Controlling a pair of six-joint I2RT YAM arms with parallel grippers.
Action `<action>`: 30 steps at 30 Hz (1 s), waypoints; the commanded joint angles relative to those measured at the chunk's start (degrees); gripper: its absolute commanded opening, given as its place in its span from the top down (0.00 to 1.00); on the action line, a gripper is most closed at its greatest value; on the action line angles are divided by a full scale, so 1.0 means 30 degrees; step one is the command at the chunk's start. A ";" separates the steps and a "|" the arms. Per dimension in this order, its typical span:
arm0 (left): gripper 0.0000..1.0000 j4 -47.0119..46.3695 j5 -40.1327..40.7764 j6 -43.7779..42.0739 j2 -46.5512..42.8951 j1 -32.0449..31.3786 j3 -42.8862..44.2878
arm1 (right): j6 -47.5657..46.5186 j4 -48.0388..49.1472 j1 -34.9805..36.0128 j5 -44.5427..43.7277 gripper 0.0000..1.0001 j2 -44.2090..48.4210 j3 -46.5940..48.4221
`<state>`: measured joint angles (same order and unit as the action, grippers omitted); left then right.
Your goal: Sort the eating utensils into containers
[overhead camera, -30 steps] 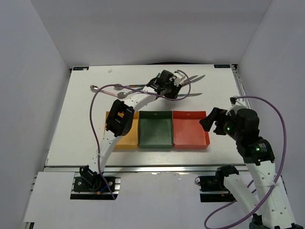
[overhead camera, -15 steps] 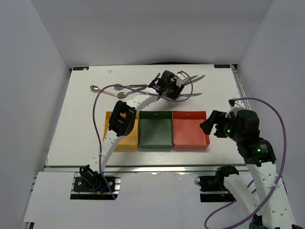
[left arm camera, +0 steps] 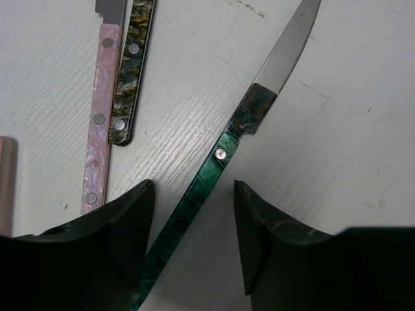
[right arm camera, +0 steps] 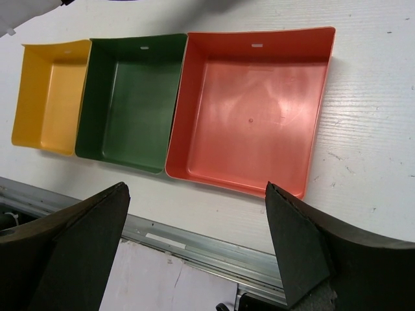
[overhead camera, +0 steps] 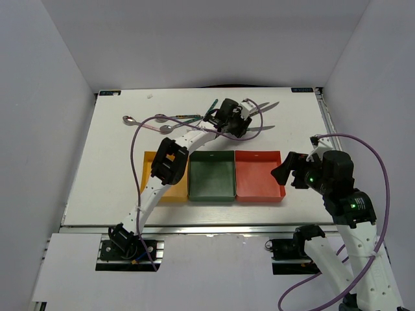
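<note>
Left wrist view only: left gripper (left arm camera: 192, 194) has its jaws apart, straddling the teal handle of a knife (left arm camera: 249, 110). The knife lies flat on the white table (left arm camera: 343, 149), blade pointing up-right, away from the fingers. A gap shows near the tips, so it is not clamped. Left of it are two more handles just beside each other, a pink handle (left arm camera: 97, 123) and a dark patterned handle (left arm camera: 131, 71), heads cut off at the top edge. Pale sliver (left arm camera: 6, 184) at the left edge, can't tell what it is.

The top view hides all that, since the left arm (overhead camera: 170, 162) covers the gripper mouth. It gives the layout instead: utensils scattered on the far half, trays in a row nearer the bases, well apart from them. Countable there:
- one spoon (overhead camera: 130, 120)
- a second spoon (overhead camera: 167, 128)
- a third spoon
- a slim teal piece (overhead camera: 188, 118)
- an upper blade (overhead camera: 267, 105)
- a second upper blade
- a lower blade (overhead camera: 264, 128)

That makes seven. The rest sit under the arm, so no full count.

Right wrist view: right gripper (right arm camera: 196, 191) has its fingers spread wide with nothing between them. Three trays sit wall to wall: yellow tray (right arm camera: 32, 91), green tray (right arm camera: 97, 97), red tray (right arm camera: 253, 116). All three floors show fully here. From the top, the arm covers part of the yellow one, and the right gripper sits just beside the red tray's right side.
</note>
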<state>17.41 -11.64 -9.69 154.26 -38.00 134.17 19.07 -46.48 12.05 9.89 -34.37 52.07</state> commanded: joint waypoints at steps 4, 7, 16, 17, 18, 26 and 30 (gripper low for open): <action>0.53 0.1550 -0.0165 -0.0606 -0.0294 -0.0517 -0.0629 | -0.0234 0.0581 -0.0063 0.0629 0.11 0.0060 0.0103; 0.64 0.1696 -0.0046 -0.0578 -0.0442 -0.0605 -0.1187 | -0.0204 0.0523 -0.0063 0.0629 0.11 0.0177 0.0278; 0.96 0.0527 0.1796 -0.0226 -0.0910 -0.0693 -0.2331 | -0.0146 0.0317 -0.0034 0.0688 0.11 0.0382 0.0338; 0.98 0.0467 0.1945 -0.0255 -0.0940 -0.0693 -0.2330 | -0.0146 0.0317 -0.0034 0.0688 0.11 0.0382 0.0308; 1.00 0.0438 0.1946 -0.0342 -0.0969 -0.0693 -0.2301 | -0.0146 0.0346 -0.0063 0.0717 0.11 0.0382 0.0308; 1.00 -0.2107 0.2001 -0.0988 -0.3397 -0.1044 -0.4202 | 0.0088 0.0639 -0.0034 0.0805 0.11 0.0236 0.0074; 1.00 -0.3691 0.3146 -0.0841 -0.5274 -0.1366 -0.4908 | 0.0176 0.0727 -0.0063 0.0864 0.11 0.0148 0.0103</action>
<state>10.52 -5.02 -11.79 146.58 -40.93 120.29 19.29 -46.46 12.05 11.33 -33.74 52.05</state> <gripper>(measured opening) 0.221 0.895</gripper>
